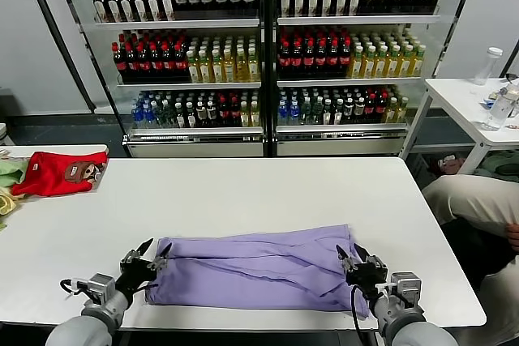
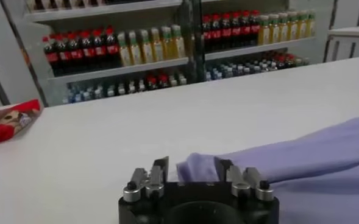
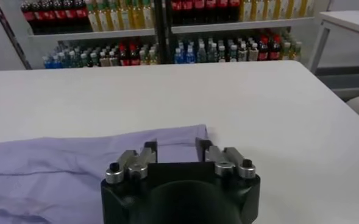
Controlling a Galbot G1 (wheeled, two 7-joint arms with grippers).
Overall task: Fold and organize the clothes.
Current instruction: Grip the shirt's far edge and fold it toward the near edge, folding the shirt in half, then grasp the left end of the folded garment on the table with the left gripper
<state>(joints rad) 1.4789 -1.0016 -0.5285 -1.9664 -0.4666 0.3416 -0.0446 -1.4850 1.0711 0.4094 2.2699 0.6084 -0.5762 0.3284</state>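
The lavender T-shirt (image 1: 259, 269) lies folded into a long band on the near part of the white surface (image 1: 243, 192), its long axis running left to right, parallel to the near edge. Its left end (image 2: 197, 165) bunches into a rounded fold, and its right end finishes in a squarer corner (image 3: 194, 131). Only plain fabric shows (no print is visible on the upturned side), and creases run along its length. The left tool (image 1: 152, 257) sits at the shirt's near-left corner with its fingers (image 2: 159, 170) spread apart, the bunched fold lying between them but not pinched. The right tool (image 1: 353, 263) sits at the near-right corner, also with fingers (image 3: 147, 152) apart, the shirt's edge just beyond their tips; whether either tool touches the cloth is hard to make out. The near hem is partly hidden behind both tools. At the far left of the surface lies a red garment (image 1: 58, 174) with a brown cartoon face, beside green and yellow cloth (image 1: 8, 180) cut off by the frame. Shelves of bottles (image 1: 268, 46) stand behind.
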